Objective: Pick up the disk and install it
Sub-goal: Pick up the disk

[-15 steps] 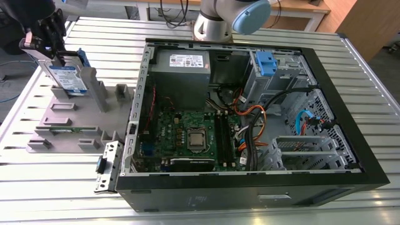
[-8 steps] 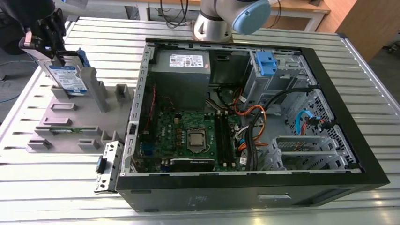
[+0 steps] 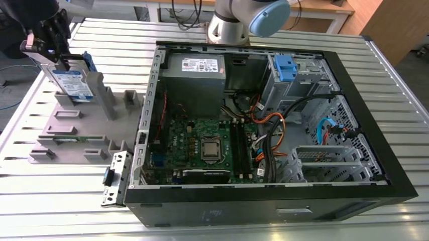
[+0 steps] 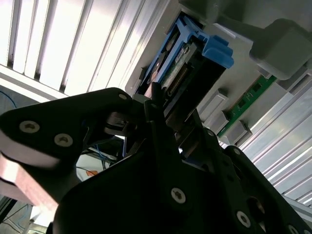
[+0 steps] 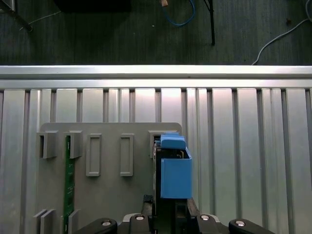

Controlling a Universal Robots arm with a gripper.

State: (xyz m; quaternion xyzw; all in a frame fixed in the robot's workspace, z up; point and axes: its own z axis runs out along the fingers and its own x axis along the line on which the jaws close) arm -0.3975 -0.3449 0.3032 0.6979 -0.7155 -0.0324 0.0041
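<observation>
At the grey holder [image 3: 74, 131], the jaws are clamped on the upright disk [image 3: 72, 83]

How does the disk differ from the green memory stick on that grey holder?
The disk stands tall and upright, silver with a blue frame; the memory stick is thin, green and sits low. The gripper is at the disk, not the stick. Both rest in the grey holder.

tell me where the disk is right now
The disk stands on edge in the grey holder on the exterior view's left, beside the open computer case, with the gripper at its top end.
</observation>
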